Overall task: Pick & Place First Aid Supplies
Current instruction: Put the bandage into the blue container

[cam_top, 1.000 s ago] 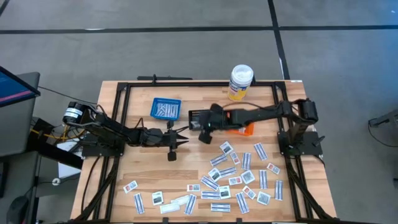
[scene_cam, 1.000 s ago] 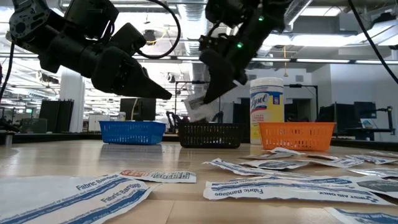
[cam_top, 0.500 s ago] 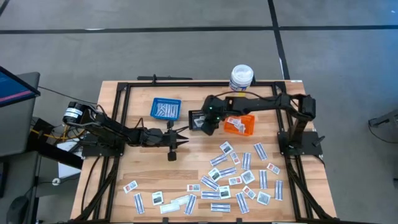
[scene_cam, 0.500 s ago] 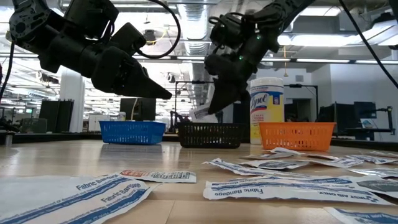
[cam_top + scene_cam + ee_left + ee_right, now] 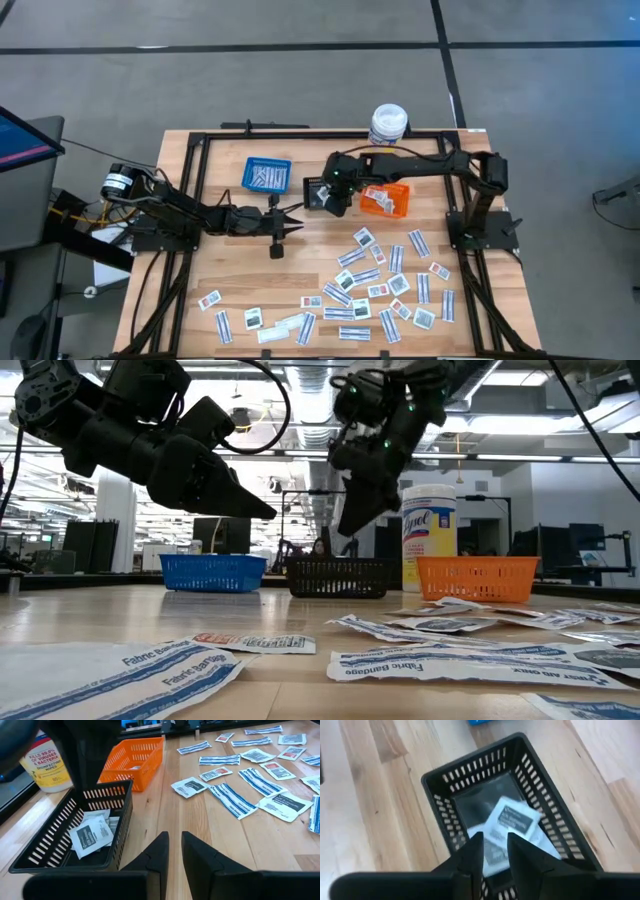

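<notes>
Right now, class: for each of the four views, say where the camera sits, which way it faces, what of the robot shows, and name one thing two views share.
High view: overhead, facing down; both arms, the left gripper and the right gripper show.
Low view: at tabletop height, facing across packets toward the room; both arms hang in.
Left wrist view: behind its own fingers, facing the orange basket.
Right wrist view: above the black basket, facing down.
Shared: both wrist views show the black basket.
</notes>
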Tool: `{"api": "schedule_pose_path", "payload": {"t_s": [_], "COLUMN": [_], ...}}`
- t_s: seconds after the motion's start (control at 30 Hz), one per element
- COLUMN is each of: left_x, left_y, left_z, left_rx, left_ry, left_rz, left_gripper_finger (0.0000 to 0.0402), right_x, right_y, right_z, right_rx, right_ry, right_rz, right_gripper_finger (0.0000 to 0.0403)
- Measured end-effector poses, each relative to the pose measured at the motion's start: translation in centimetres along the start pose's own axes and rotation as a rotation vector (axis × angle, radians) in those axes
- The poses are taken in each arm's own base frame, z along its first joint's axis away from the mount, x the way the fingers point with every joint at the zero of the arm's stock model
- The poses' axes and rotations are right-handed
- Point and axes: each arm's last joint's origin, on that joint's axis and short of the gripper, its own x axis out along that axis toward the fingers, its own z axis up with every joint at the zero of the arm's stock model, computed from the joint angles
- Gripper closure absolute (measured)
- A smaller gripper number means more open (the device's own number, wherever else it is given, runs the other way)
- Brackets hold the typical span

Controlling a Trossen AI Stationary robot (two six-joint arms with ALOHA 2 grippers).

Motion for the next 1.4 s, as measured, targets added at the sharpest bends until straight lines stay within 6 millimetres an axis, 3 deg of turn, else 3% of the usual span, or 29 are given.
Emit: {"api": "schedule_pose_path", "payload": {"t_s": [0.17,0.33,0.47,0.57,0.7,0.83,1.07,1.4], "left_x": [0.0,0.0,0.0,0.0,0.0,0.0,0.0,0.0], "left_y": [0.0,0.0,0.0,0.0,0.0,0.0,0.0,0.0], "left_z": [0.0,0.0,0.0,0.0,0.0,0.0,0.0,0.2], "left_rx": [0.000,-0.001,-0.024,-0.027,-0.033,-0.034,-0.057,-0.079], "left_ry": [0.000,0.000,0.000,-0.001,-0.001,-0.001,-0.001,-0.015], "left_rz": [0.000,-0.001,-0.003,-0.003,-0.004,-0.003,-0.003,0.001], "left_gripper_finger": [0.0348,0.0348,0.0348,0.0348,0.0348,0.0348,0.0348,0.0348], "right_x": [-1.6,-2.7,-4.4,-6.1,-6.9,-5.7,-3.2,-1.1], "right_y": [2.4,6.9,10.2,11.2,10.8,10.2,10.5,12.8], "right_z": [-0.2,-2.7,-4.1,-5.2,-7.4,-10.4,-15.4,-16.9], "right_rx": [-0.061,-0.337,-0.450,-0.480,-0.452,-0.452,-0.473,-0.618], "right_ry": [0.126,0.251,0.239,0.188,0.061,-0.048,-0.026,-0.050], "right_rz": [0.012,0.064,0.114,0.146,0.186,0.226,0.228,0.158], "right_gripper_finger": [0.0320,0.0320,0.0320,0.0320,0.0320,0.0320,0.0320,0.0320]}}
